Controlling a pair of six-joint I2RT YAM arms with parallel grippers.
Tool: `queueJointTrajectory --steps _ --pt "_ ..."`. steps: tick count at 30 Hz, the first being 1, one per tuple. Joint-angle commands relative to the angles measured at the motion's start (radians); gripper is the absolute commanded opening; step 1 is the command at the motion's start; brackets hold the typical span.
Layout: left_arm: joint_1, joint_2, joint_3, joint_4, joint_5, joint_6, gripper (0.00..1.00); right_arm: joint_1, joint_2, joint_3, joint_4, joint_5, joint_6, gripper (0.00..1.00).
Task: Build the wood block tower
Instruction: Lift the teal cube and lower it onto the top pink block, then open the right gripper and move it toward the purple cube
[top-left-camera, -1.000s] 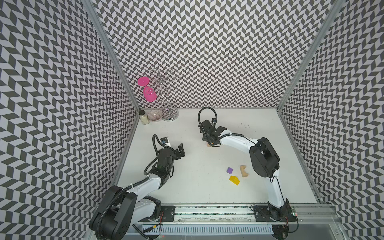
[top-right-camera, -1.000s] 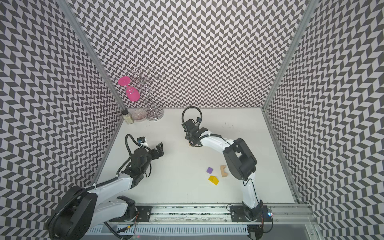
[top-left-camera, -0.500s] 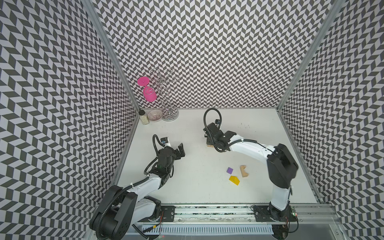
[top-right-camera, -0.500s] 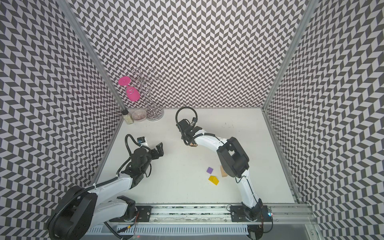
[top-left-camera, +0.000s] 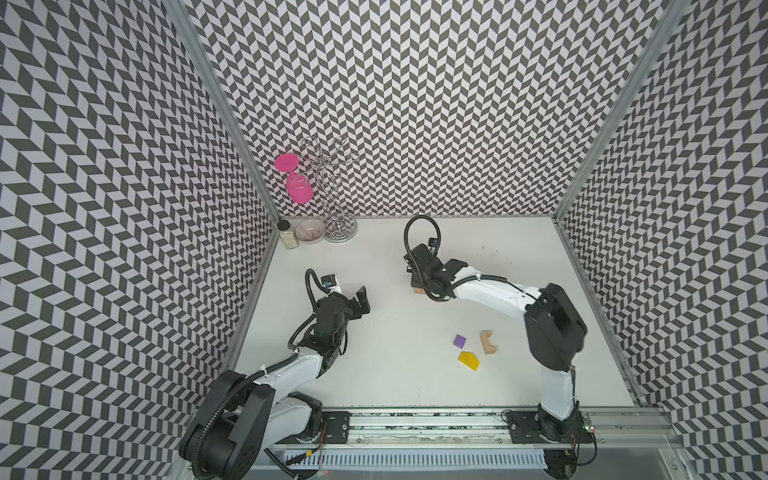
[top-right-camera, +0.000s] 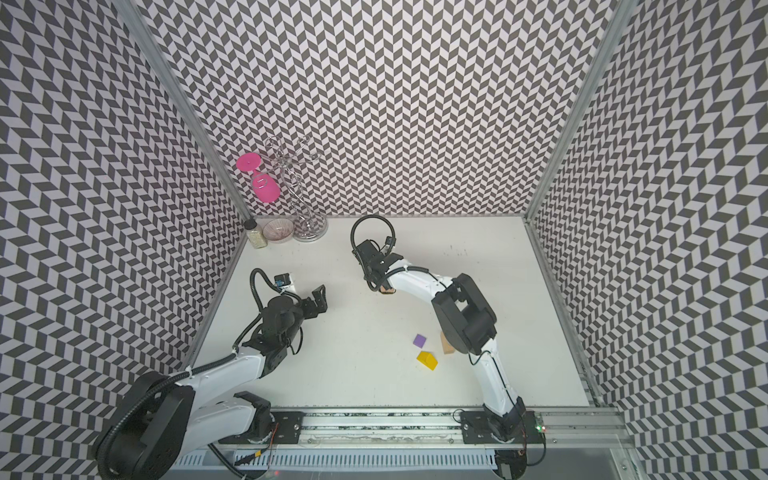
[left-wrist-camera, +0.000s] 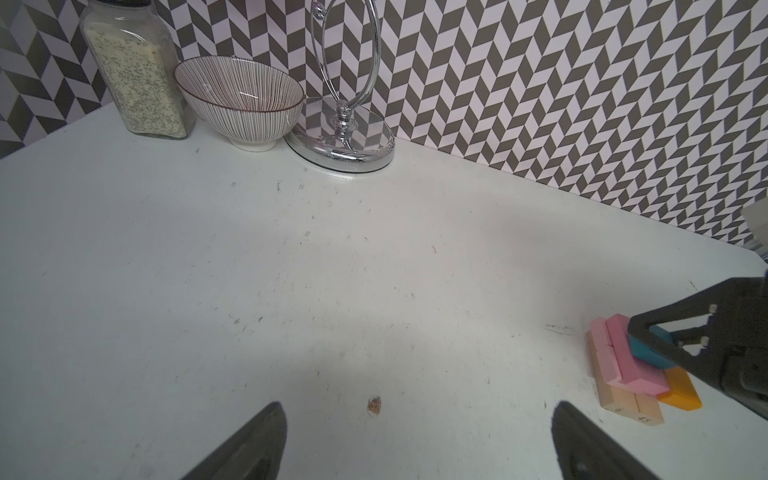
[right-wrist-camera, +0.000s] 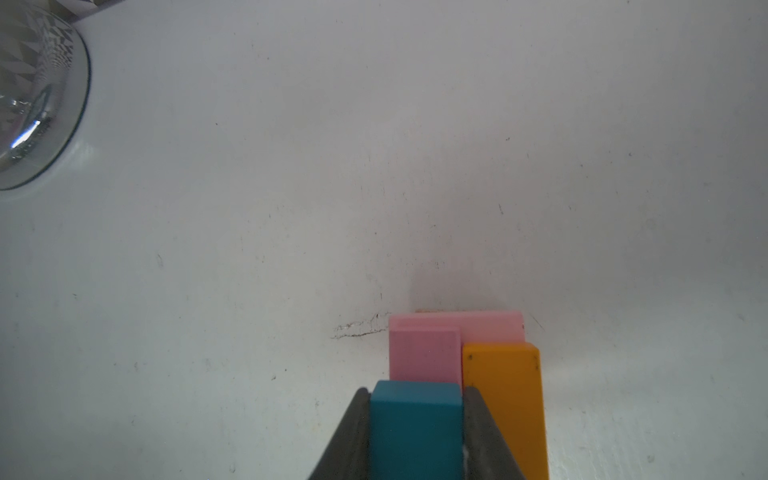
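- Gripping a teal rectangular wooden block (right-wrist-camera: 415, 428), the right gripper (right-wrist-camera: 415, 397) has its dark jaws pressed against the block's two long sides.
- The teal block is at the top of the low tower (left-wrist-camera: 631, 365), above a pink wooden slab (right-wrist-camera: 424, 353) and next to an orange wooden slab (right-wrist-camera: 503, 395). I cannot tell whether it rests on the pink slab.
- Beneath those lies a paler pink layer (right-wrist-camera: 492, 326), then two tan wooden bars (left-wrist-camera: 623, 405) flat on the white table (top-left-camera: 395, 374).
- The tower stands mid-table toward the back wall, mostly hidden under the right gripper in both top views.
- The left gripper (top-left-camera: 359, 302) hovers with its jaws spread wide and holds nothing, well apart from the tower.
- A purple wooden cube (top-left-camera: 459, 341), a yellow roof-shaped block (top-left-camera: 468, 360) and a tan wooden arch (top-left-camera: 488, 342) lie loose nearer the front, close together but not touching.
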Motion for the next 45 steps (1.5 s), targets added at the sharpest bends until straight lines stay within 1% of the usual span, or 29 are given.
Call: queueJointTrajectory --steps 1,3,8,11,19,22,31,37,41,43,45 --pt "-0.002 0.004 0.021 0.015 -0.012 0.000 1.00 0.005 0.016 0.029 0.000 0.028 0.009 0.17" --pt "-0.002 0.004 0.021 0.015 -0.012 0.000 1.00 0.005 0.016 0.031 0.004 0.024 0.001 0.22" --pt "-0.002 0.004 0.021 0.015 -0.012 -0.001 1.00 0.006 0.016 0.034 0.000 0.023 -0.007 0.27" --pt "-0.002 0.004 0.021 0.014 -0.012 -0.001 1.00 0.006 0.013 0.036 -0.004 0.026 -0.008 0.31" --pt "-0.002 0.003 0.021 0.016 -0.012 -0.002 1.00 0.006 -0.003 0.031 -0.011 0.040 -0.012 0.32" --pt "-0.002 0.004 0.021 0.017 -0.012 -0.002 1.00 0.008 0.003 0.031 -0.011 0.037 -0.017 0.40" --pt "-0.002 0.006 0.022 0.017 -0.013 -0.002 1.00 0.007 -0.003 0.031 -0.006 0.036 -0.023 0.41" --pt "-0.002 0.009 0.024 0.015 -0.014 -0.002 1.00 0.008 -0.038 0.010 0.014 0.030 -0.049 0.38" --pt "-0.002 0.014 0.027 0.016 -0.015 0.000 1.00 0.022 -0.112 -0.028 0.019 0.036 -0.092 0.40" --pt "-0.002 0.015 0.028 0.015 -0.015 0.000 1.00 0.030 -0.185 -0.086 0.034 0.041 -0.114 0.41" --pt "-0.002 0.015 0.029 0.013 -0.015 0.000 1.00 0.046 -0.287 -0.186 0.070 0.044 -0.141 0.45"
